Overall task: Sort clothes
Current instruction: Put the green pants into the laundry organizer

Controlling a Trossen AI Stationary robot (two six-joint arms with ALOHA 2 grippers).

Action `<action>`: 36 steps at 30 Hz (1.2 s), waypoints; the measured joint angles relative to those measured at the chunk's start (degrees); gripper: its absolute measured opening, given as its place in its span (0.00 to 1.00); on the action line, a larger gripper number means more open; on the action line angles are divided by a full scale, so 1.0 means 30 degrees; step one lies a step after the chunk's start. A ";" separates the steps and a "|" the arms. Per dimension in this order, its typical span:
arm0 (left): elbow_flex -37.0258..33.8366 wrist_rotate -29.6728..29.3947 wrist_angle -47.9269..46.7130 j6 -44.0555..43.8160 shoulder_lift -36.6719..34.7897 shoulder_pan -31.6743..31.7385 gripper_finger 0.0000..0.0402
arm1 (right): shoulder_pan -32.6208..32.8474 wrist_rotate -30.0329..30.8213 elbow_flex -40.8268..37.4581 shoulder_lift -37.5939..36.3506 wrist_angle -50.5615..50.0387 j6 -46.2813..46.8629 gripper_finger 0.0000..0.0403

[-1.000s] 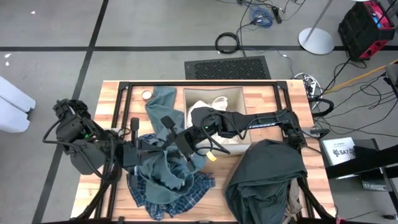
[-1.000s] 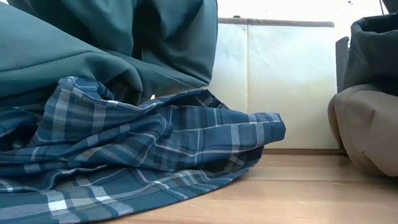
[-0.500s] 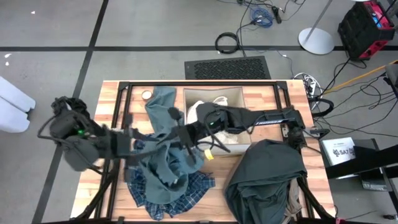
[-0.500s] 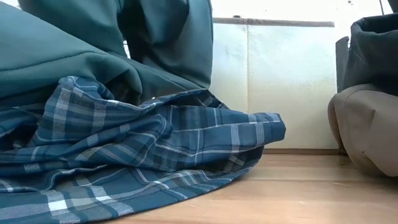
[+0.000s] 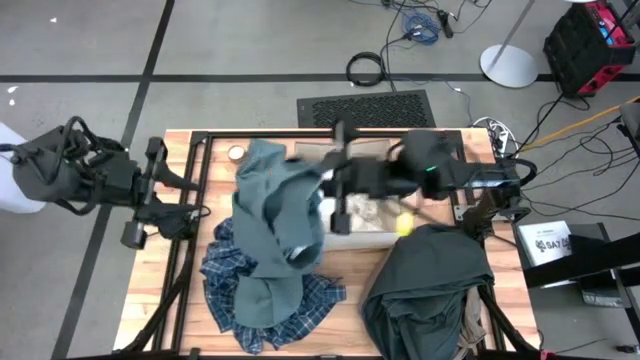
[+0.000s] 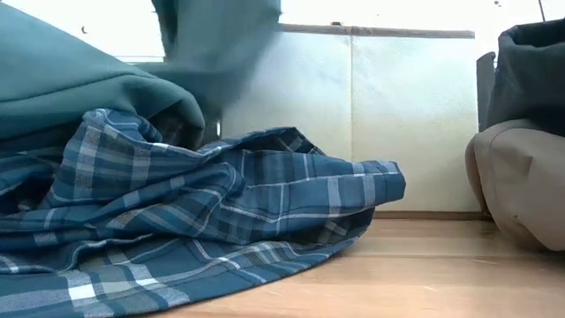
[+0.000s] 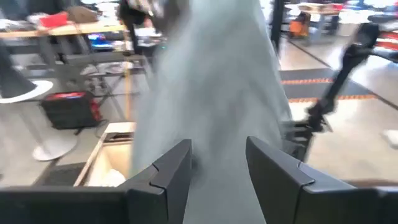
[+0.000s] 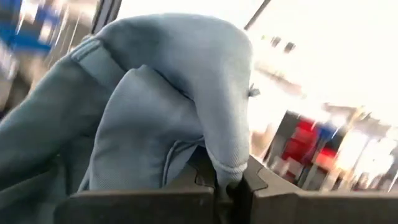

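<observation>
now the teal-green garment (image 5: 272,215) hangs lifted in a long drape over the middle of the table (image 5: 415,152), where a second ago it lay bunched low on the blue-and-white plaid garment (image 5: 268,310) with both arms crowded over it. the dark grey-green garment (image 5: 425,285) sits heaped at the near right, unchanged, with the khaki tan garment (image 6: 516,181) under it. the beige fabric box (image 5: 375,222) beside the drape holds pale cloth, probably the white garment, though motion blur leaves that unsure. the right gripper (image 5: 335,165) has swung up and back toward the far edge, and its jaws are clamped tight on a fold of the teal cloth. the left gripper (image 5: 150,195) has let go and pulled away to the left edge, jaws parted on nothing. that leaves one arm carrying the teal piece clear of the plaid, so the separation looks underway, not finished.
</observation>
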 joint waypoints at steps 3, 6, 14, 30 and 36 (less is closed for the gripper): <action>-0.0456 0.0206 -0.0112 -0.0011 -0.0241 0.0000 0.40 | 0.0031 -0.0051 0.0000 -0.0452 0.3270 -0.0411 0.01; -0.0717 -0.0938 -0.0214 0.0013 -0.0223 0.0000 0.40 | 0.0098 -0.0166 0.0000 -0.0822 0.6388 -0.0234 0.00; -0.0752 -0.0847 -0.4270 -0.1637 -0.0208 0.0481 0.40 | 0.0255 -0.1659 0.0015 -0.1622 1.0491 0.1191 0.00; -1.1831 -0.3824 -0.2941 -0.6691 -0.1197 0.3148 0.40 | 0.1918 -0.1617 0.0029 -0.2411 1.0245 0.0787 0.00; -1.6263 0.1194 0.7145 -0.1122 -0.2135 0.6157 0.40 | 0.3219 -0.1617 0.0029 -0.2418 1.0066 -0.0770 0.00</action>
